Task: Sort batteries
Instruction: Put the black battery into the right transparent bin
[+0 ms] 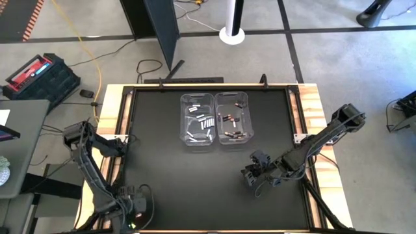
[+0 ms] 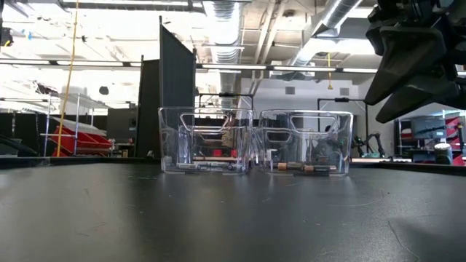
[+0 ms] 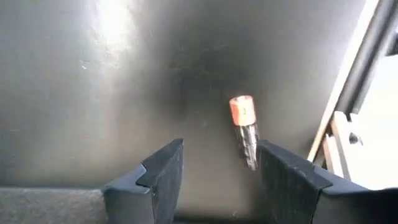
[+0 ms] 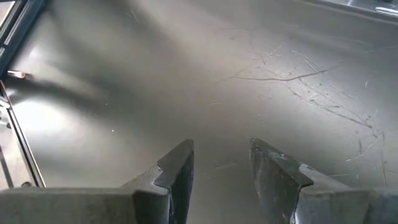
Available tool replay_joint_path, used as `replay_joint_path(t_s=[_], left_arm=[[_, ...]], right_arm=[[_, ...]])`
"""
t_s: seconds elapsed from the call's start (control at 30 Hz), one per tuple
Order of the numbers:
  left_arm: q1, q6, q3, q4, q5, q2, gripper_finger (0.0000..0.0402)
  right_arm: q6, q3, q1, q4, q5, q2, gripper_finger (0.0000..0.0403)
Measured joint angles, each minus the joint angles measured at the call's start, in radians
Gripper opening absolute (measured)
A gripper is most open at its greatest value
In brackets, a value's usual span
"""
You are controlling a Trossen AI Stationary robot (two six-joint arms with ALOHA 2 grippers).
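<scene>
Left pincer (image 3: 214, 180): sits low at the desk's near left corner, fingers apart and empty; one dark battery with an orange-red end (image 3: 244, 129) lies on the desk (image 1: 162, 169) just ahead of the gap, nearer one finger than the other.
Risk at left pincer: the battery is off-centre and round, so a closing finger could nudge it and roll it toward the desk's edge rail instead of trapping it.
Left bin (image 1: 196, 120): holds the silvery-white batteries (image 1: 203, 123).
Right bin (image 1: 233, 118): touches the left bin and holds the dark copper-toned batteries (image 1: 233, 133).
Risk at bins: the walls meet, so a drop made over the shared wall could land the dark cell among the pale ones.
Right pincer (image 1: 255, 177): hovers near the desk's right side, fingers apart, nothing between them.
Risk at right pincer: little while it waits, well apart from the bins.
</scene>
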Motion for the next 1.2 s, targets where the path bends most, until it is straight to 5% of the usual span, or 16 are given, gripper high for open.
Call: replay_joint_path(t_s=[0.57,0.87,1.2], left_arm=[[0.001,-0.221,0.006,0.148,0.035,0.123,0.0196],[0.002,-0.258,0.011,0.071,0.055,0.185,0.0196],[0.005,-0.217,0.009,0.025,0.051,0.187,0.0134]], right_arm=[[-0.026,0.000,-0.001,-0.004,0.000,0.000,0.0173],[-0.026,0.000,-0.002,-0.010,0.000,0.000,0.0173],[-0.025,0.000,-0.002,-0.018,0.000,0.000,0.0173]])
